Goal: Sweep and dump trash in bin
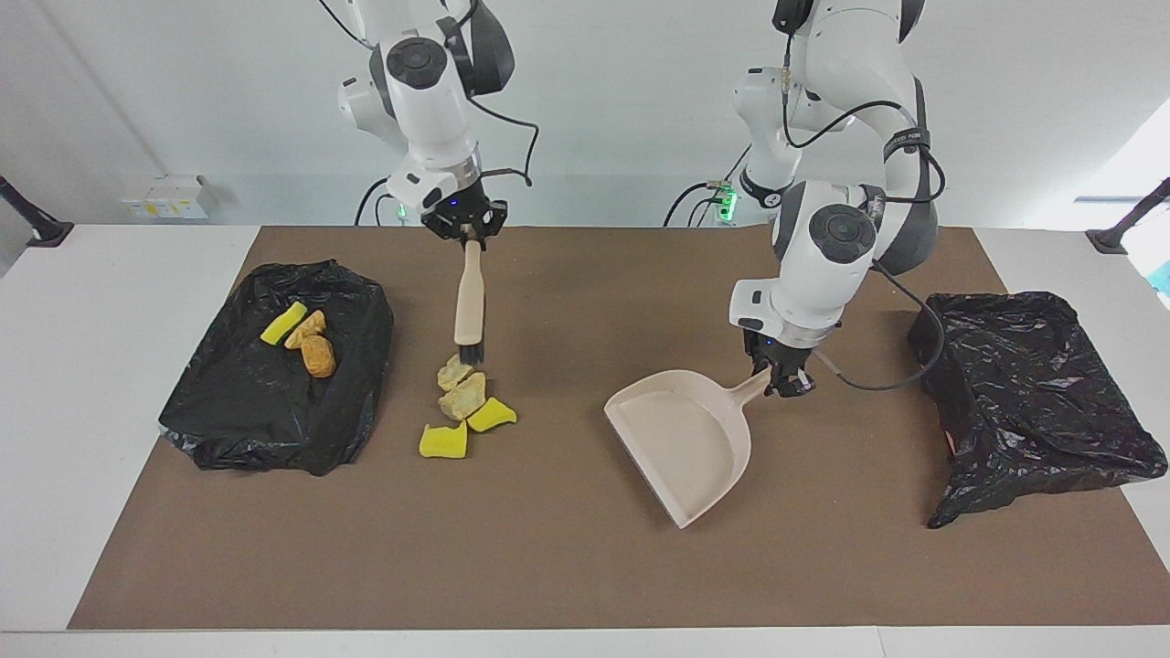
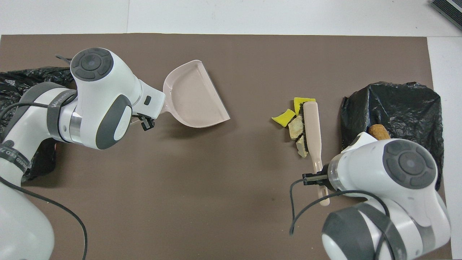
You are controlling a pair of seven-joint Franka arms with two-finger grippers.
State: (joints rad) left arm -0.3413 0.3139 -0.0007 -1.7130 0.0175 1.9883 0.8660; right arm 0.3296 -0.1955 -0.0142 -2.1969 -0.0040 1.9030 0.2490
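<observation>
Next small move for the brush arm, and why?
Probably lower the brush so its bristles sit beside the loose trash, on the side toward the black bag. The right end effector holds it well above the pile, and the dustpan, held by the left end effector, faces the pile with a wide gap.

One camera sits high across the desk (image 1: 585,585) and faces the robots, far enough back to take in both arm bases, the white wall and the whole brown mat (image 1: 567,548). The other hangs above the robots' own end, looking forward and steeply down, closer in (the arms fill its lower corners). They are half a turn apart. Both share the mat between the left claw (image 1: 777,379) on the dustpan (image 1: 686,439) handle and the right claw (image 1: 471,228) holding the brush (image 1: 470,306).
</observation>
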